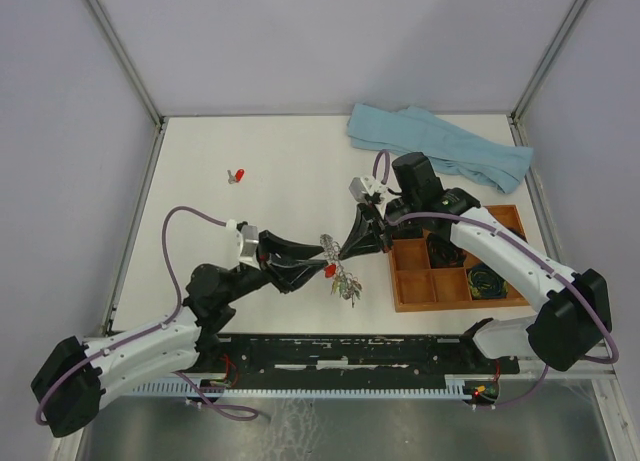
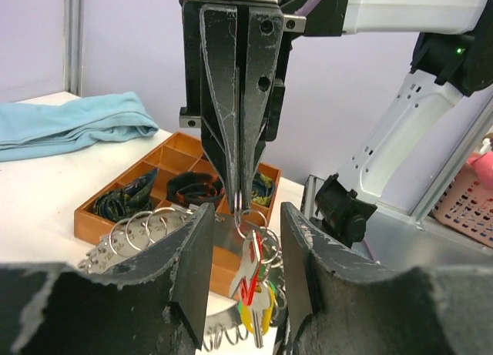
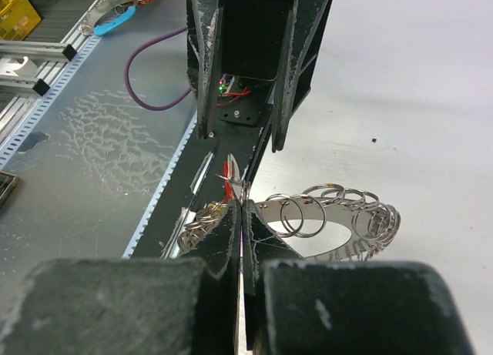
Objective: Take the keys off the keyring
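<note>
Pinching a small loop of the keyring (image 3: 362, 220), the right gripper (image 1: 345, 251) has its fingers pressed tight together near mid-table. The left gripper (image 1: 320, 268) stands partly open, fingers astride the hanging keys (image 2: 253, 282). One red key (image 1: 238, 175) lies well apart, at ten o'clock from the ring.

The keyring (image 1: 342, 271) is a silvery-grey metal band fringed all round with small wire loops. It sits just at 6 o'clock of the table's middle, stretched from 11 to 5 o'clock in the top view. A bunch of keys (image 2: 254, 282) with red and yellow-green plastic heads dangles from a loop on its 9 o'clock side. One red-headed key (image 1: 238, 175) lies loose, well apart at 10 o'clock.
</note>
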Tool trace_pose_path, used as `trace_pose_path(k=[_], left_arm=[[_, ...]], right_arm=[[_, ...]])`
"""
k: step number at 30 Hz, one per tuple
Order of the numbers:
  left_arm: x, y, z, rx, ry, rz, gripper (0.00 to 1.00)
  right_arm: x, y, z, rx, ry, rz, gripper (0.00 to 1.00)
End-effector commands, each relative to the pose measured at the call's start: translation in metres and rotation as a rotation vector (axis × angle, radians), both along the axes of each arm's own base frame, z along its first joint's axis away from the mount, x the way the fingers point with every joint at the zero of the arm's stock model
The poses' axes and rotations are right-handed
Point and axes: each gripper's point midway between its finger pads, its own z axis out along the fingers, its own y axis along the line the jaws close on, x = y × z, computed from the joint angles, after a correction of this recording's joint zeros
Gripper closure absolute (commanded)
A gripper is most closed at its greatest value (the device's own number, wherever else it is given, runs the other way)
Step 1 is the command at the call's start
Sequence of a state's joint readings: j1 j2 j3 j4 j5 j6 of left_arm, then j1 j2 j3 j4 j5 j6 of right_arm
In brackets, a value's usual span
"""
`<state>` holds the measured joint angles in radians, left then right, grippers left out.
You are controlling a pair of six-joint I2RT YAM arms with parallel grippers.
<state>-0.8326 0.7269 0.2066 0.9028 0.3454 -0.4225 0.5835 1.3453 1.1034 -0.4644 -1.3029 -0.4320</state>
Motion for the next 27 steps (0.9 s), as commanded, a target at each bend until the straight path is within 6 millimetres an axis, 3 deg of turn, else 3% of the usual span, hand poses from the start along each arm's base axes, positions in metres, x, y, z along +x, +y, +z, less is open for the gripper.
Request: trace_pose_path(k=[1,8,27], left_arm=[[-0.005,0.003,0.036,-0.144,-0.029,-0.034,0.55],[-0.001,-0.011,0.028,-0.085,-0.014,-0.063,0.65],[-0.001,-0.026,0.015,-0.029,0.008,-0.122,0.73]], right_arm=[[-0.008,0.001,0.019,0.082,-0.024,0.065,0.99],[-0.008,0.001,0.019,0.084,-0.024,0.068,0.99],[-0.007,0.001,0.018,0.081,-0.024,0.068,0.99]])
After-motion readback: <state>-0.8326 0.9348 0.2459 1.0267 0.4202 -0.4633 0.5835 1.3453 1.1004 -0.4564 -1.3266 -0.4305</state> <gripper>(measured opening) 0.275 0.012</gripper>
